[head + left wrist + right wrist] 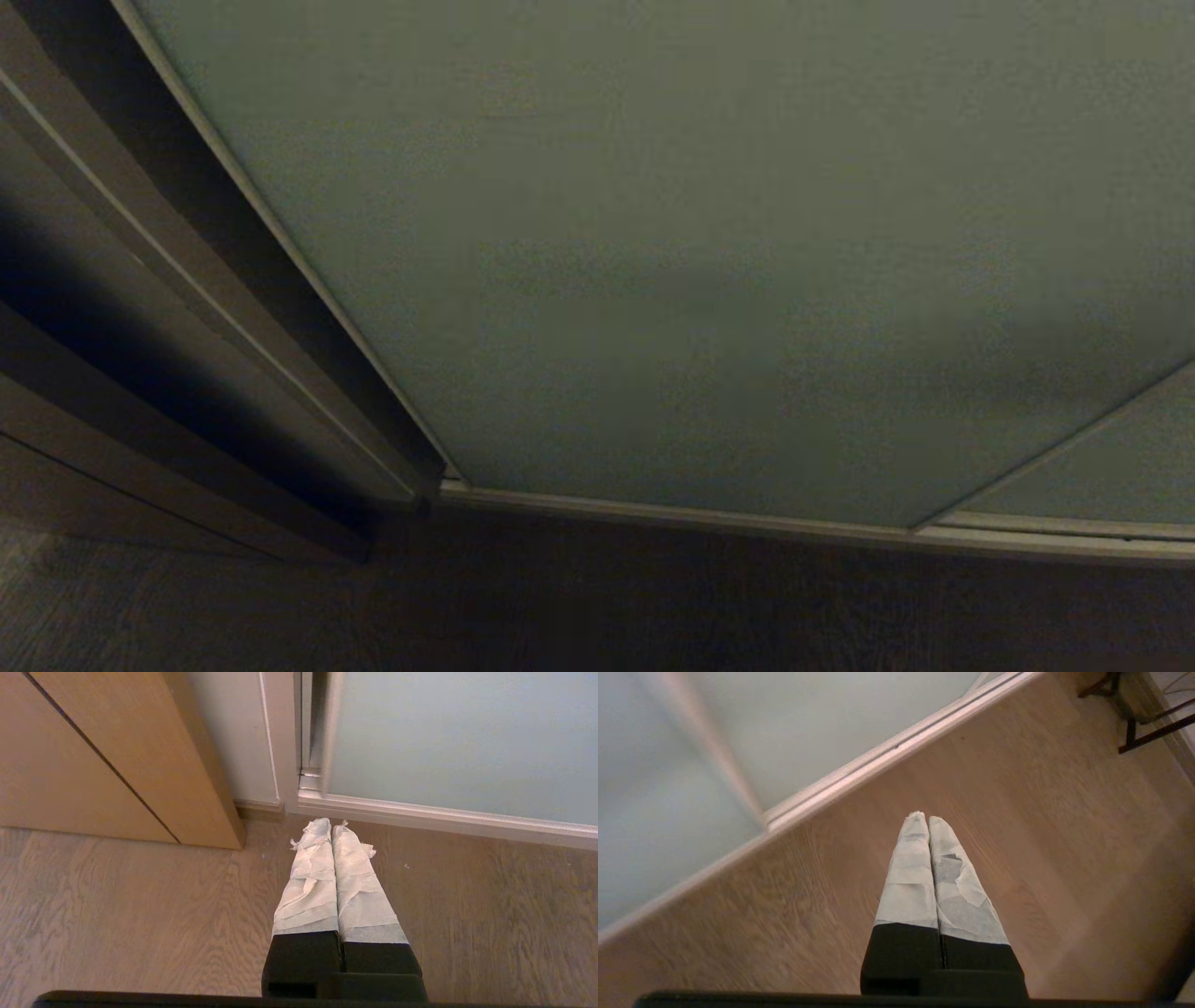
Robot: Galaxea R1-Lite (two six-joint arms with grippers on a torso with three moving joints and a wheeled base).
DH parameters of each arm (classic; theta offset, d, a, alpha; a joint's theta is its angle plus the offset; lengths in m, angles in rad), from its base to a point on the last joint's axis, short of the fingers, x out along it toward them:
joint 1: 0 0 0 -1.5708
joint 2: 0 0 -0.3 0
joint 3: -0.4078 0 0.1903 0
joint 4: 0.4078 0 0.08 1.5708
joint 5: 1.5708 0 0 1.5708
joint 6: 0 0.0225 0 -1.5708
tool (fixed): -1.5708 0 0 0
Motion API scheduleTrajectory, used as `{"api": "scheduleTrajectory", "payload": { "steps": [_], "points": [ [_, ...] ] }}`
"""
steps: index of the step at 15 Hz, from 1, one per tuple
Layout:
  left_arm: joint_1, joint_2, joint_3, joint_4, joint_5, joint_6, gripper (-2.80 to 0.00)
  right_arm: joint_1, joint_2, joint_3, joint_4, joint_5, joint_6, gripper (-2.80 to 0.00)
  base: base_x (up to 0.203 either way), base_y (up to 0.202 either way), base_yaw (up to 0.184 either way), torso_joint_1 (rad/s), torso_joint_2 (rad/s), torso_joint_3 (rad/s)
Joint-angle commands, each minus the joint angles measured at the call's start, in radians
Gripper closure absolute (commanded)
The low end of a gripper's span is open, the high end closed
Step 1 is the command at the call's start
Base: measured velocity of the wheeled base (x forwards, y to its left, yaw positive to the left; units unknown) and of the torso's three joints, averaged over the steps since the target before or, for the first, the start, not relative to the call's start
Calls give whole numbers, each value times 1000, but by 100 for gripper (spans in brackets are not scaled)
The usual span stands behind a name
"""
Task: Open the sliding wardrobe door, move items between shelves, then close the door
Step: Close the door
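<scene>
The sliding wardrobe door [709,261] fills most of the head view, a pale grey-green panel in a thin pale frame, and it stands almost closed. A second panel [1111,467] overlaps it at the lower right. Neither arm shows in the head view. My left gripper [331,825] hangs low over the wood floor, shut and empty, pointing at the door's left bottom corner [322,784]. My right gripper [922,818] is also shut and empty, above the floor near the door's bottom rail [878,758]. The items and the shelves are hidden behind the door.
Dark brown wooden panelling [140,308] stands left of the door and shows as a tan panel [117,756] in the left wrist view. Wood floor [653,607] runs along the rail. Dark furniture legs [1134,718] stand on the floor far from the right gripper.
</scene>
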Motion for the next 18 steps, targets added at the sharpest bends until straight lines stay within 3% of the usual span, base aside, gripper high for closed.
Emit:
{"api": "scheduleTrajectory", "payload": {
  "steps": [1,3,6,8,12,16,18],
  "points": [
    [0,1,0,0,0,-1,0,41,52,-19,-30,-1,2,0,0,0,0,0,0,0],
    [0,1,1,0,0,-1,0,169,34,18,-85,-14,18,0,0,0,0,0,0,0],
    [0,1,0,0,0,-1,0,451,-67,93,-116,-41,37,0,0,0,0,0,0,0],
    [0,1,0,0,0,-1,0,590,-174,203,-128,-48,36,0,0,0,0,0,0,0],
    [0,0,0,0,0,-1,0,735,-431,447,-168,-47,36,0,0,0,0,0,0,0],
    [0,0,0,0,0,-1,0,786,-654,683,-266,-45,5,0,0,0,0,0,0,0],
    [0,0,1,0,0,-1,0,794,-664,805,-459,-53,-2,0,0,0,0,0,0,0]
  ]
}}
